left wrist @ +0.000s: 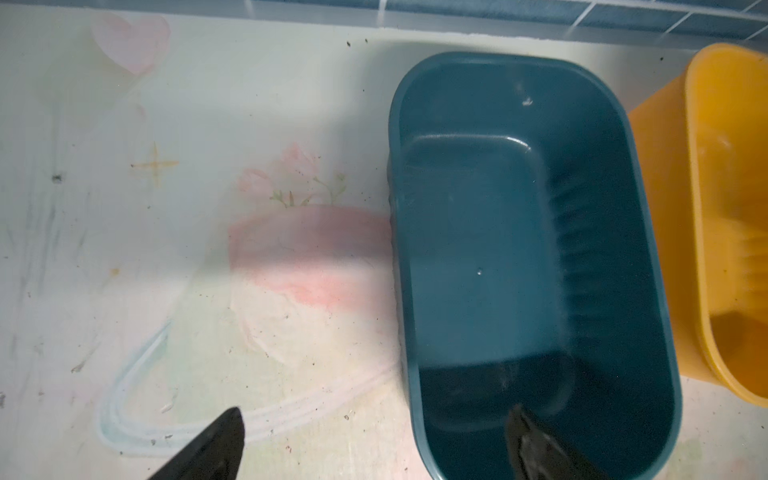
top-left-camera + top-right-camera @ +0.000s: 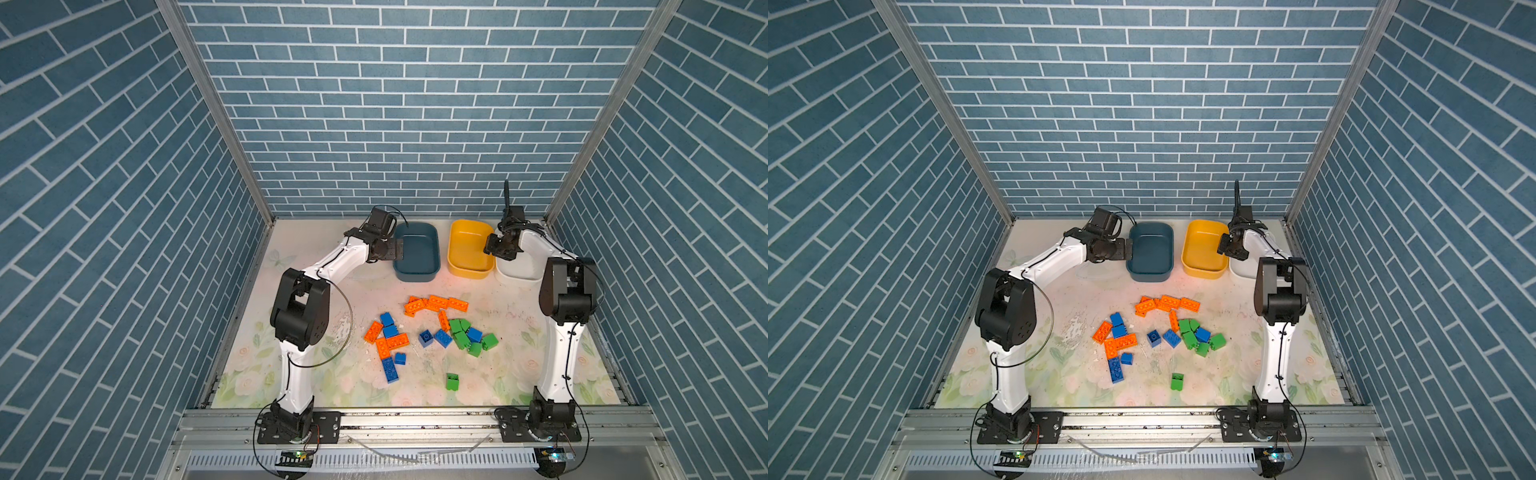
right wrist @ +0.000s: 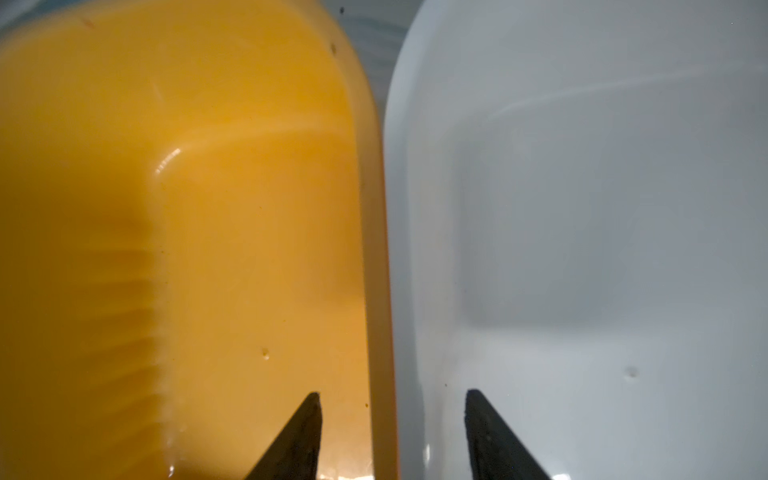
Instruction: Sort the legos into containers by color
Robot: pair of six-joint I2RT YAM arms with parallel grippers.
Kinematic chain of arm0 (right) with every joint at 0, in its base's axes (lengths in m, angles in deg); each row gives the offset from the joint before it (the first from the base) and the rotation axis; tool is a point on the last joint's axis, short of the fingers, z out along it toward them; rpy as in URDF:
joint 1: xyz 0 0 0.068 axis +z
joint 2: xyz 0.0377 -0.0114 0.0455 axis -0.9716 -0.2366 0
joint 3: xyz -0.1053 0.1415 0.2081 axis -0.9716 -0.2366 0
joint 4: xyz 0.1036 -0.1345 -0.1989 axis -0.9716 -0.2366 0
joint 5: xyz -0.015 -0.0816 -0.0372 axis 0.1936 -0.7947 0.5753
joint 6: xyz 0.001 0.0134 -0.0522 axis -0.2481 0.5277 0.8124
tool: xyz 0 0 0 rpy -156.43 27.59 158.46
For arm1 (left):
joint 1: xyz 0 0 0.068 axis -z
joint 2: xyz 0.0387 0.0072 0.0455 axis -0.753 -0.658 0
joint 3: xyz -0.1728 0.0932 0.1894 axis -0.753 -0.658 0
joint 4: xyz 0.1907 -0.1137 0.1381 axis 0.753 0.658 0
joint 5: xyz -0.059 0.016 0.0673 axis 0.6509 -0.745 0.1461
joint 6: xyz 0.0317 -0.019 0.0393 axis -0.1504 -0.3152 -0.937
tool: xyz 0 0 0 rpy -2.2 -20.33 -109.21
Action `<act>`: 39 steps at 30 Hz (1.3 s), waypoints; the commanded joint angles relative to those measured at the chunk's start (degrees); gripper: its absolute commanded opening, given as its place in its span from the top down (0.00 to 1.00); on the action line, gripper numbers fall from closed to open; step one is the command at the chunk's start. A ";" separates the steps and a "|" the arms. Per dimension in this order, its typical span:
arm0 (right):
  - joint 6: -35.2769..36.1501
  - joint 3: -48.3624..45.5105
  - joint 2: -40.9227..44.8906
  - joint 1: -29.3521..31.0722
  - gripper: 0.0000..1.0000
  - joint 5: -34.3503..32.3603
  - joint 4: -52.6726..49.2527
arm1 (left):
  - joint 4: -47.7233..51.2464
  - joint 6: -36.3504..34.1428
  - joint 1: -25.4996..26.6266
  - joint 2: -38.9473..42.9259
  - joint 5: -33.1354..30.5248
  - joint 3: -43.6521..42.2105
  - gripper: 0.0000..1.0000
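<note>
Hovering by the tubs, left fingers [image 1: 208,449] spread wide astride the teal tub [image 1: 397,232] wall. Right fingers [image 3: 299,440] stand narrower, astride yellow tub [image 3: 365,249] and white tub [image 3: 399,249] rims, seemingly empty. Legos [image 2: 442,337] lie loose on the bench [image 2: 332,374], nearer the arm bases.

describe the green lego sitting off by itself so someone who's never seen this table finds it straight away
On the floral table, three tubs line the far edge and loose bricks lie mid-table. Nearer the front rail than all of them, one green brick sits alone. The other green bricks are bunched together beside blue ones; this one touches nothing.
</note>
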 commanded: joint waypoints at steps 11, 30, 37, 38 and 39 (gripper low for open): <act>8.73 -0.83 0.35 5.74 0.67 3.33 -1.71 | 7.31 -0.68 0.14 -5.91 -0.20 7.45 0.01; 7.24 -2.00 0.66 15.67 0.68 1.10 -4.04 | 9.14 -2.43 -0.49 -3.16 -3.47 0.39 0.01; -0.38 -0.97 0.30 18.63 0.66 -2.09 -4.10 | 9.27 -5.07 -2.73 2.06 -7.33 -5.44 0.01; -1.60 -1.07 0.30 19.10 0.66 -2.23 -3.40 | 9.05 -5.51 -3.43 2.52 -7.29 -6.13 0.01; -2.93 -1.29 0.30 19.42 0.66 -2.71 -2.72 | 8.95 -6.05 -4.01 2.96 -6.98 -6.67 0.01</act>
